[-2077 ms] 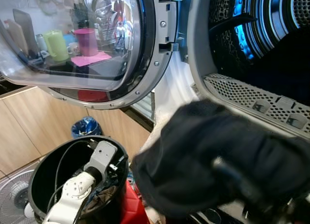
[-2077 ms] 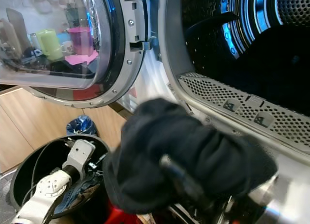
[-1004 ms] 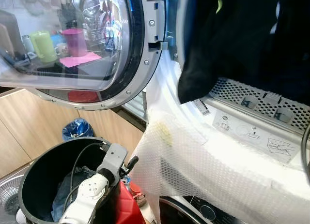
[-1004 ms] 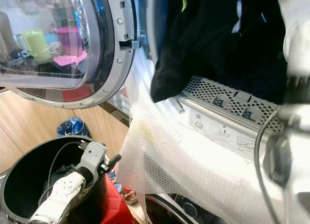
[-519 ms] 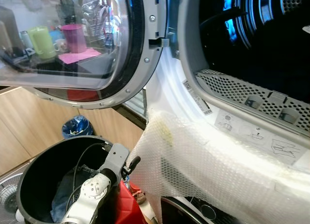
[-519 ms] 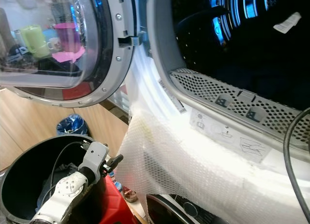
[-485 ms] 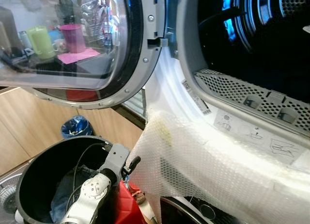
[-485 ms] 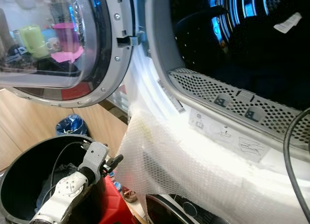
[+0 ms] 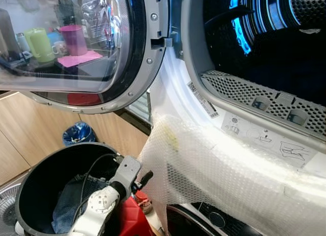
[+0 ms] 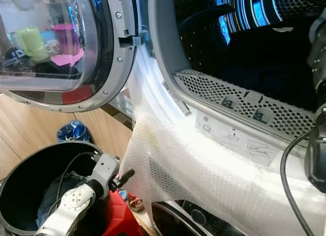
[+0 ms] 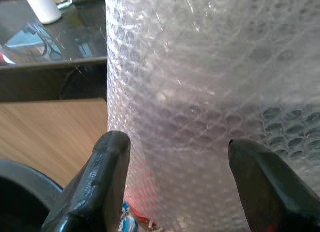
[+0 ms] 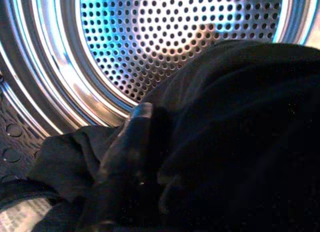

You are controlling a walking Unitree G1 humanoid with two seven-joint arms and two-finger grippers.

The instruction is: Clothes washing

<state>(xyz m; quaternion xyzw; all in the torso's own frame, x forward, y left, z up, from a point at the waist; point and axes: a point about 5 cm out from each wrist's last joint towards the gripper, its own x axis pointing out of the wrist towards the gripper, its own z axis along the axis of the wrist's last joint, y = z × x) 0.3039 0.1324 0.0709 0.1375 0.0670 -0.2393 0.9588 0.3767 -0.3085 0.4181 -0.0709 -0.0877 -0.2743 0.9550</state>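
Your washer drum [image 9: 275, 47] fills the upper right of the frame, door [image 9: 76, 42] swung left, bubble wrap [image 9: 224, 180] draped over its sill, probably as padding. Deep inside, your right tool [image 12: 125, 162] is buried in the black garment [image 12: 235, 132]; you cannot tell its grip. At lower left, your left tool [image 11: 172, 182] waits, fingers apart, above the black bin [image 9: 35, 185] holding blue clothes [image 9: 66, 205].

Both eye views look down close at the open perforated steel drum [image 9: 275, 37], upper right; the right wrist view sits inside it.

Black garment [image 12: 240, 122] lies in the perforated steel drum [image 12: 165, 36].
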